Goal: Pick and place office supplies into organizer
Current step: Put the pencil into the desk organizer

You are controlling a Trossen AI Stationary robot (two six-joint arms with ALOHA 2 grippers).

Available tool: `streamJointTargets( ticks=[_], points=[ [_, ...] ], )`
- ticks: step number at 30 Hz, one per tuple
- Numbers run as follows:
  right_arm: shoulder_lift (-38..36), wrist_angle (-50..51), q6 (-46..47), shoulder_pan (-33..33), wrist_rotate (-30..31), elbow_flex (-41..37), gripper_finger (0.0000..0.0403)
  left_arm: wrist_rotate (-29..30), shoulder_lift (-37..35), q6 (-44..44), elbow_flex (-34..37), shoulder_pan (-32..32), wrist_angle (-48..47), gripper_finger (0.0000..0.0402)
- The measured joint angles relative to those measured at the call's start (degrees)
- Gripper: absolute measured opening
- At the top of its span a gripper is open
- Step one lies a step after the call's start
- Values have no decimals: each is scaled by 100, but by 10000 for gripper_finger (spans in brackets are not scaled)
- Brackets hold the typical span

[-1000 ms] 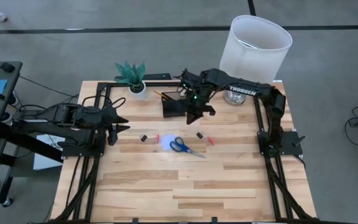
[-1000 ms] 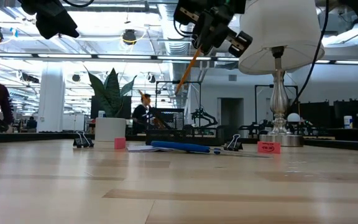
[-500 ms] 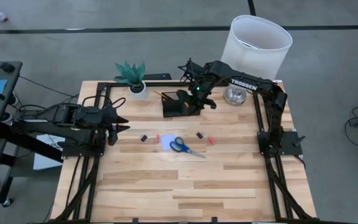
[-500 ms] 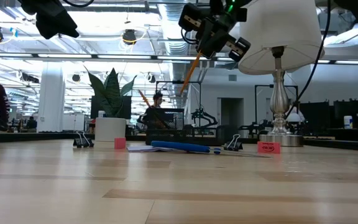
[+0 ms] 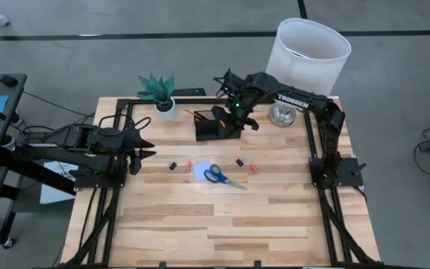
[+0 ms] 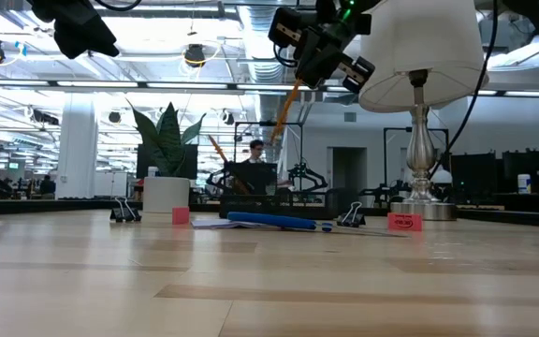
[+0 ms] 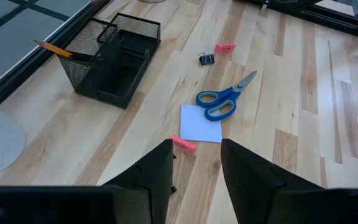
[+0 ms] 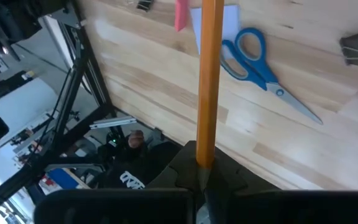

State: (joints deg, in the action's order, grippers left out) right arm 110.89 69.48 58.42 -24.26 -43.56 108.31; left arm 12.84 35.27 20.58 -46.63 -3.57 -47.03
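A wooden pencil (image 8: 211, 81) is pinched by the right fingers (image 5: 232, 113) above the black organizer (image 5: 216, 127). The left fingers (image 7: 194, 165), seemingly part-spread and empty, are held over the desk's (image 5: 237, 217) left edge.

right pincer (image 5: 231, 112) over organizer (image 5: 213, 127), scissors (image 5: 222, 176) mid-table

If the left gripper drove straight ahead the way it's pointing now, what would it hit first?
Probably the small black binder clip lying just ahead of the left gripper, then the white note pad and the scissors resting on its edge. Depth is uncertain; it sits above the table.
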Motion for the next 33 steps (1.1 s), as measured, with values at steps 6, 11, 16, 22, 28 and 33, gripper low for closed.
streamJointTargets(
  ticks=[6,11,16,22,28,33],
  points=[
    [0,-244,-155,186,331,0,5,0,0,0,0,1,-1,126],
    [0,-286,-479,358,1032,0,5,0,0,0,0,2,0,126],
    [0,-422,-830,522,1901,0,5,0,0,0,0,-1,1,126],
    [0,-443,-1386,752,3270,0,5,0,0,0,0,0,-1,126],
    [0,-443,-1804,1021,4486,0,5,0,0,0,0,1,-1,126],
    [9,-58,-1948,1239,5085,244,5,0,0,0,0,2,-1,126]
  ],
)
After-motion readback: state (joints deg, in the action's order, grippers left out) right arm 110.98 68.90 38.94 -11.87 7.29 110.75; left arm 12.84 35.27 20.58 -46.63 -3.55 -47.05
